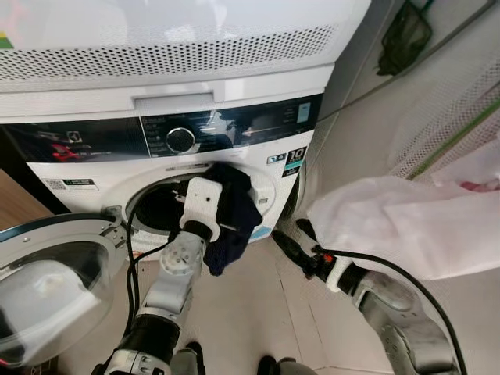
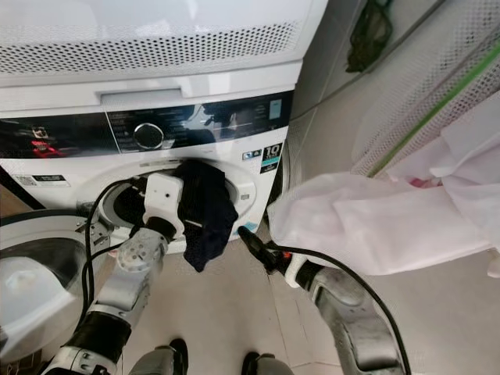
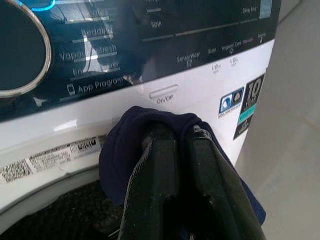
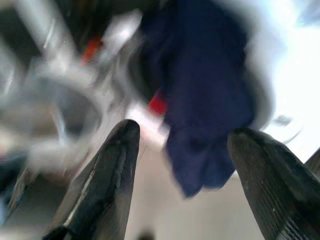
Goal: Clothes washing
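Left eye view: the washing machine (image 1: 94, 176) stands with its door (image 1: 47, 281) swung open. At the upper right rim of its opening hangs the dark blue garment (image 1: 234, 223), clamped in the left gripper (image 3: 177, 135), drum just below-left. Right gripper (image 1: 285, 242), fingers apart and empty, waits right of the opening.

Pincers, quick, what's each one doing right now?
Left pincer: closed on the dark navy garment at the washer opening.
Right pincer: open, holding nothing.
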